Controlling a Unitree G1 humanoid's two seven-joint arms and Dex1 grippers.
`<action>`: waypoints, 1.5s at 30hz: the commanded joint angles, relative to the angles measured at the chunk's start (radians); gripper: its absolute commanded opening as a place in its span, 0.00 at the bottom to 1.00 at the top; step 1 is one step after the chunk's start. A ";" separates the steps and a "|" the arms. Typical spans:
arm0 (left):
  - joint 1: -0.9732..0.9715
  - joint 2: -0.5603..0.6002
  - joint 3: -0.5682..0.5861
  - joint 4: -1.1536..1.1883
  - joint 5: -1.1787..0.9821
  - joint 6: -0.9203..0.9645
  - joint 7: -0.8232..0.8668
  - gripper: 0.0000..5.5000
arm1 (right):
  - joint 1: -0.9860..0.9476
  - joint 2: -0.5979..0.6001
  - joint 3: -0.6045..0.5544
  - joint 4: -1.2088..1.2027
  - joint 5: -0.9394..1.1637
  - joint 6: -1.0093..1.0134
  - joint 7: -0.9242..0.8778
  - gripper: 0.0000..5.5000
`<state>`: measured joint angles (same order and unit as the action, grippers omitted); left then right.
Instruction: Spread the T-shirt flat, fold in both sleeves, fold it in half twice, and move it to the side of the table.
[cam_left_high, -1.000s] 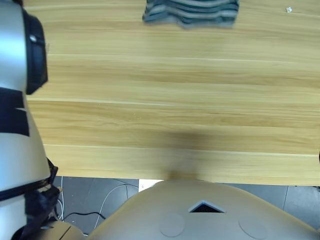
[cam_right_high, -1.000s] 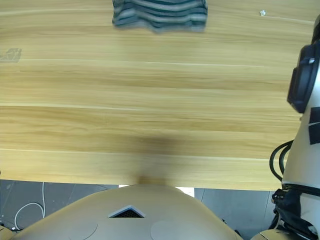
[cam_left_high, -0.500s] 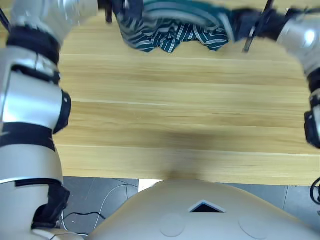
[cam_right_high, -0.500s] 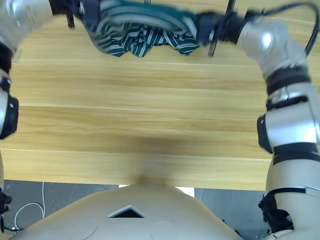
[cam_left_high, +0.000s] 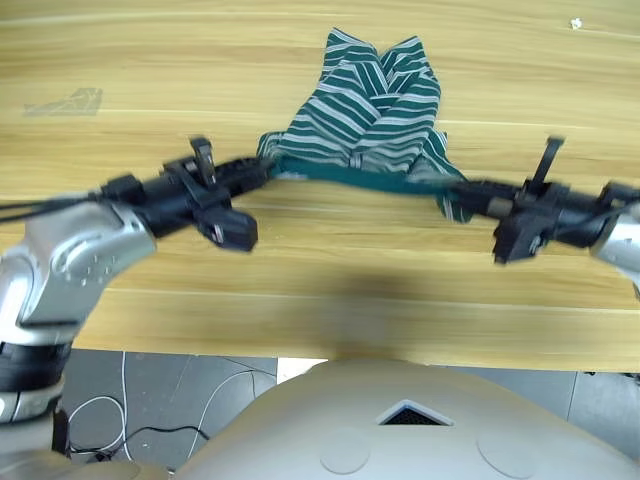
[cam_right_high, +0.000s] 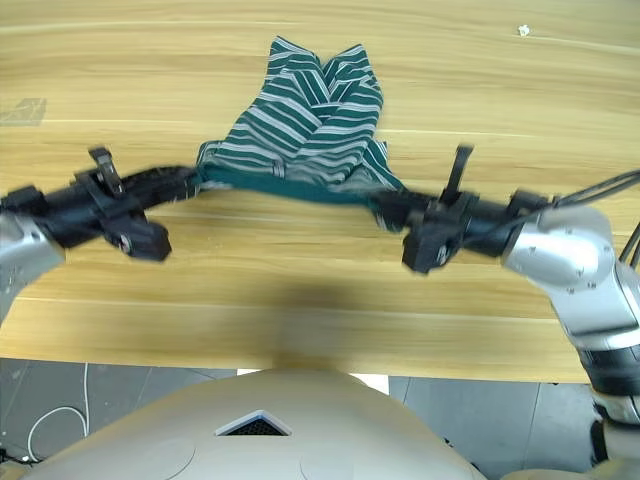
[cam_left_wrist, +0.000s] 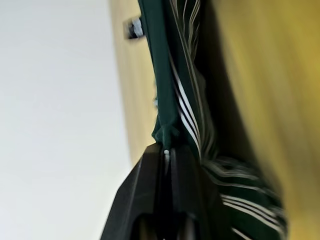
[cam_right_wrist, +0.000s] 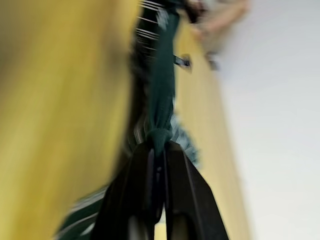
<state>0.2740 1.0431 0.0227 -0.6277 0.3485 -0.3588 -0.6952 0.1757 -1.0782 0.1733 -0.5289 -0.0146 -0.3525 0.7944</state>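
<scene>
Spanning fingertip to fingertip, the T-shirt (cam_left_high: 365, 110) collar sits clamped in left gripper (cam_left_high: 262, 170) and right gripper (cam_left_high: 452, 190), body bunched beyond both.

Head stereo downward — wrist cameras close-in

The T-shirt (cam_left_high: 370, 120), toward twelve o'clock on the table (cam_left_high: 300, 270), is soft, matt, rumpled cloth, the table smooth wood grain with a faint sheen, and the left gripper (cam_left_high: 262, 170) and right gripper (cam_left_high: 452, 190) matt black plastic.
</scene>
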 joint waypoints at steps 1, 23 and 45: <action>0.129 -0.019 -0.001 -0.024 0.032 0.038 -0.040 0.00 | 0.013 0.025 0.051 -0.062 -0.024 0.072 0.051 0.01; 0.171 -0.020 0.068 -0.114 -0.501 0.313 -0.280 0.49 | 0.144 -0.048 -0.011 -0.114 0.327 0.253 0.362 0.24; -0.517 -0.478 -0.351 0.843 0.025 0.155 0.166 0.68 | -0.225 0.170 0.151 0.497 -0.318 0.026 0.123 0.24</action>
<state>-0.2171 0.6008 -0.3206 0.1508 0.3893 -0.1987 -0.5373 -0.0134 -0.9387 0.2935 -0.0804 -0.3070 -0.3088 0.9203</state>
